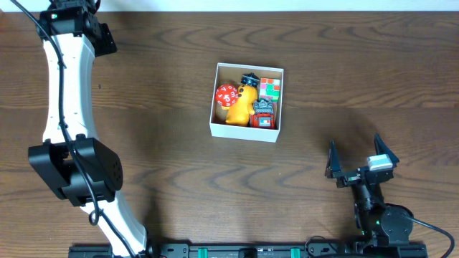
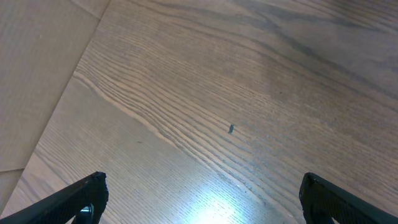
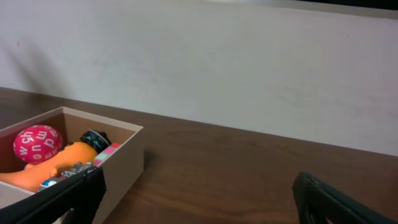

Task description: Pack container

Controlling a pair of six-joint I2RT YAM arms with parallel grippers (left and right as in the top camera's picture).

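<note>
1. The table (image 1: 158, 93) is dark brown wood with a bold grain.
2. The container (image 1: 244, 131), a white box, sits flat on the table, ahead of the right claw (image 1: 355, 141) and off to its left, well apart from it.
3. Directly ahead of the right claw the wood is bare.
4. Under the left claw (image 2: 204, 198) there is bare grain, with one small dark speck (image 2: 231, 129) just ahead of the fingertips.

Your right hand (image 3: 199, 184) was spread wide; at left on the bench (image 3: 217, 168), the box (image 3: 124, 163) held a red ball (image 3: 36, 143) and orange toy (image 3: 53, 168).
</note>
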